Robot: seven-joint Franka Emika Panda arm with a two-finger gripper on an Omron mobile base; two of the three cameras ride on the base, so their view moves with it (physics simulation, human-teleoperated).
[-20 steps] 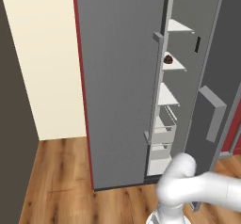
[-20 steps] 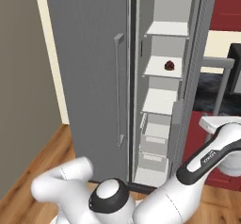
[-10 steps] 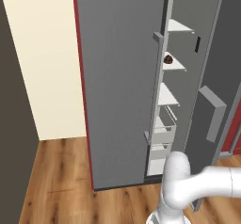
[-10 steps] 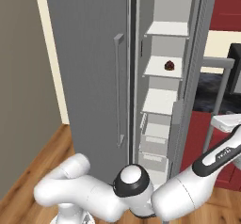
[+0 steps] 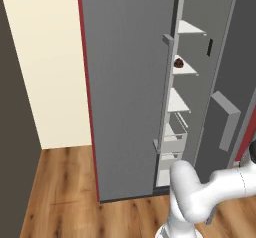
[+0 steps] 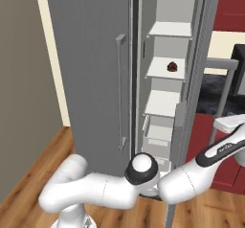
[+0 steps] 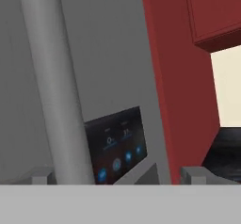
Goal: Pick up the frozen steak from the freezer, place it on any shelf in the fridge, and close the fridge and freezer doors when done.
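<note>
The frozen steak (image 6: 172, 67) sits at the arm's twelve o'clock on a freezer (image 6: 165, 102) shelf. It looks stiff and slick, best pinched across its thin edges. The gripper is wide open.

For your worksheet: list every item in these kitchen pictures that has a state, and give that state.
Freezer door: open.
Fridge door: shut.
Dark red lump: resting on a freezer shelf.
Dispenser panel: lit.
Gripper: open, close to the bar handle.
</note>
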